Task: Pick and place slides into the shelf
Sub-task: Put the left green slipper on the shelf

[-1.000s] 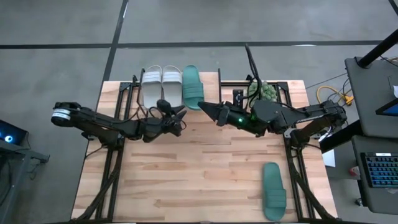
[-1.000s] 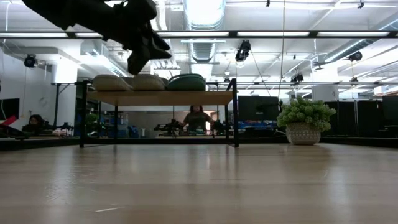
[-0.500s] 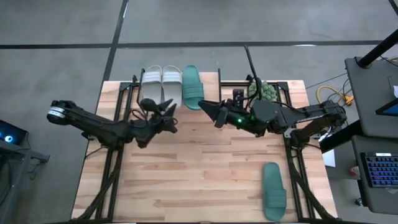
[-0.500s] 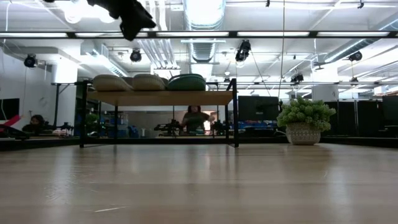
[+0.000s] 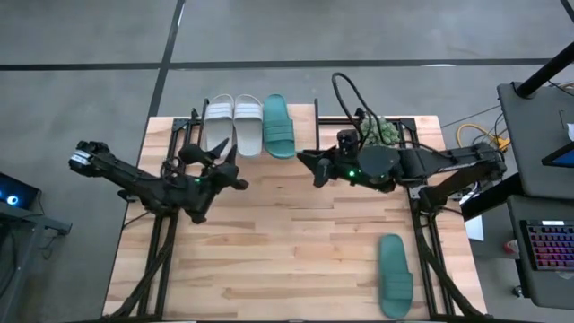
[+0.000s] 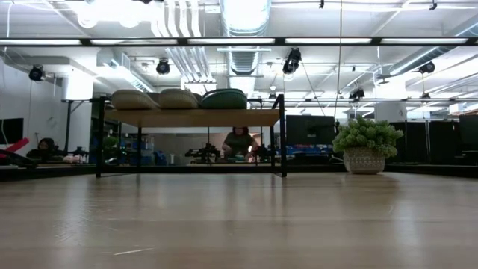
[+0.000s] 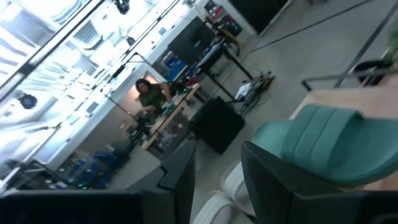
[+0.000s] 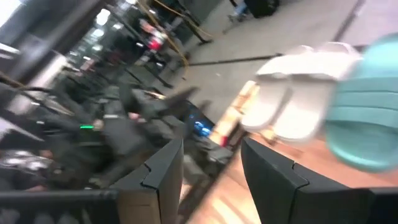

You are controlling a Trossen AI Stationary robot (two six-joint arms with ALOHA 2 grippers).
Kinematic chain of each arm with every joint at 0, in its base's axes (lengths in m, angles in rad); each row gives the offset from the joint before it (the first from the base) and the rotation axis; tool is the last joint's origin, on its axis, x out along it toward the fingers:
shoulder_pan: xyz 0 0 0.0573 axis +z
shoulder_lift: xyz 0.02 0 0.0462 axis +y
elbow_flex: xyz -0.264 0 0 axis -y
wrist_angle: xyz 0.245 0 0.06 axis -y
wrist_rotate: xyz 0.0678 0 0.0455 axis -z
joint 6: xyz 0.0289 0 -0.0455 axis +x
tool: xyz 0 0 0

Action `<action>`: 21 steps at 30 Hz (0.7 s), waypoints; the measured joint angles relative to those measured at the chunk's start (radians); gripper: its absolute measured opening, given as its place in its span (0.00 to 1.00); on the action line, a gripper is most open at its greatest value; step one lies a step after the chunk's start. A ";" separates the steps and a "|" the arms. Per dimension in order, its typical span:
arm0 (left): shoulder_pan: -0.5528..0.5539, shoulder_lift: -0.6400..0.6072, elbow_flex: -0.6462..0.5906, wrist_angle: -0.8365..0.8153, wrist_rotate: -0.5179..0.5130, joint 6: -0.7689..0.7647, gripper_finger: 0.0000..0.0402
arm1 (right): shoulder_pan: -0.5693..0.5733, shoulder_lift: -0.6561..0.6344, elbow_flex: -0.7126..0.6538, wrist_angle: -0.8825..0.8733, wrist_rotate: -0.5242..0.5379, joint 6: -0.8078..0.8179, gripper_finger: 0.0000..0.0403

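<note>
The shelf (image 5: 305,121) stands at the table's far edge, and three slides rest sole-down side by side on its plank top: two pale ones (image 5: 220,121) (image 5: 248,121) and a teal one (image 5: 278,126). Seen from table height, they sit in a row (image 6: 178,98) on the shelf (image 6: 194,117). A second teal slide (image 5: 395,274) lies flat on the table near its front right corner. My left gripper (image 5: 235,177) (image 7: 217,193) hovers open, near of the shelf's left part. My right gripper (image 5: 305,163) (image 8: 214,180) hovers open by the shelf's right end. Both are empty.
A potted plant (image 5: 381,130) (image 6: 366,146) stands at the far right of the table, behind my right arm. The broad wooden tabletop (image 5: 287,251) stretches between the arms and the front edge. A person (image 6: 239,142) sits in the room beyond the shelf.
My left gripper has risen, drawn back from the shelf toward the table's left edge, and rolled; it has left the top of the low view. My right wrist has tipped and turned a little while staying near the shelf's right end. The slides have not moved.
</note>
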 joint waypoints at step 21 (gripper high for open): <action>-0.134 0.223 0.539 0.028 -0.001 -0.013 0.28 | -0.099 -0.047 0.000 -0.326 -0.163 -0.021 0.38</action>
